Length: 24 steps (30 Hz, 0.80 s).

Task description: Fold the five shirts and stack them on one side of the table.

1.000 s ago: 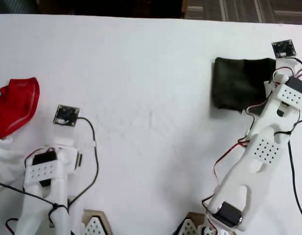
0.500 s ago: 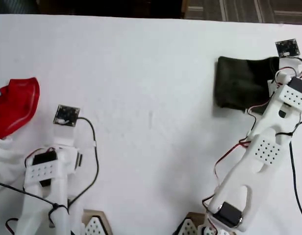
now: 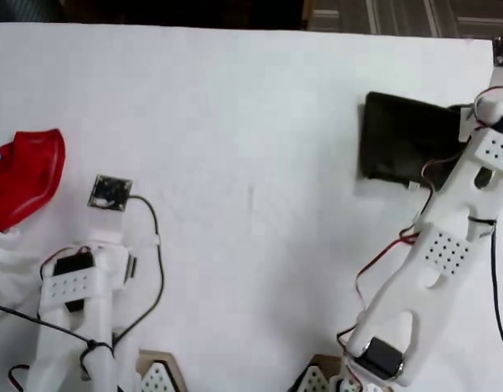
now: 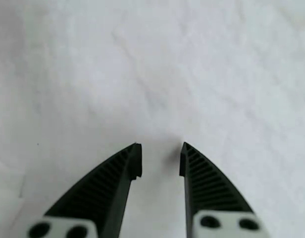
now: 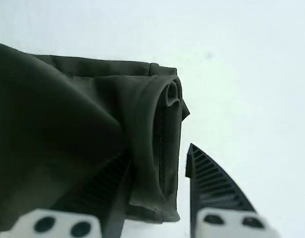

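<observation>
The dark shirt [image 3: 402,143] lies folded on the far right part of the table [image 3: 235,106], which has a white, slightly wrinkled cover. The shirt is a flat, soft, nearly square packet of matte cloth. Its straight left edge runs from the near side to the far side. I cannot judge its long axis well, because the white plastic right arm [image 3: 435,245] covers its right end. From the right wrist, the shirt's edge is a thick roll of several layers. The right gripper [image 5: 160,166] has its ribbed black jaws apart around this roll. One finger is in front of the dark cloth, and the other stands just beside it with a thin strip of table between. The left gripper [image 4: 159,158] is above bare table, its jaws a little apart and holding nothing. At the left border, well apart from the dark shirt, a crumpled shiny red shirt [image 3: 27,175] and a white garment [image 3: 6,265] are cut off by the edge.
</observation>
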Motion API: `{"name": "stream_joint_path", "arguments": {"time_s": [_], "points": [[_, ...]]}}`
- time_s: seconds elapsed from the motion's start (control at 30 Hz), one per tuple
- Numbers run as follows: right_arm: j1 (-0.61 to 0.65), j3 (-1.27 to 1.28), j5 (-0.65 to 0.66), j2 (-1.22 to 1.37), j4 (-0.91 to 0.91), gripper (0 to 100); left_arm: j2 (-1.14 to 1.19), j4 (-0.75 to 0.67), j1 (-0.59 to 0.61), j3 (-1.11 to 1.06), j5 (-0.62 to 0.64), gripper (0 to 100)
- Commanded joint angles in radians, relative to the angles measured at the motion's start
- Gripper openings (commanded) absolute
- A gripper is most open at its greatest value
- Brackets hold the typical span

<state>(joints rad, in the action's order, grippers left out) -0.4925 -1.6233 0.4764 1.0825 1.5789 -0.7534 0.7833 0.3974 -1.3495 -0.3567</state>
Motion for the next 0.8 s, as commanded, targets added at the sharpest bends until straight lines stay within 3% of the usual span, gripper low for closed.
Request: {"name": "stream_joint_path", "arguments": {"time_s": [0.0, 0.17, 0.37, 0.53, 0.77], "points": [[0.022, -0.043, -0.009, -0.163, 0.104, 14.0, -0.018, -0.011, 0.005, 0.016, -0.005, 15], [0.035, -0.031, -0.009, -0.292, 0.194, 14.0, -0.018, 0.196, 0.069, 0.209, -0.005, 16], [0.015, 0.046, -0.003, -0.473, 0.196, 13.9, -0.009, 0.420, 0.344, 0.634, -0.011, 28], [0.031, 0.456, -0.002, -0.777, 0.194, 13.9, 0.003, 0.399, 0.512, 0.862, -0.071, 28], [0.177, 1.042, -0.003, -1.095, 0.065, 13.8, 0.222, 0.359, 0.528, 0.951, -0.075, 28]]}}
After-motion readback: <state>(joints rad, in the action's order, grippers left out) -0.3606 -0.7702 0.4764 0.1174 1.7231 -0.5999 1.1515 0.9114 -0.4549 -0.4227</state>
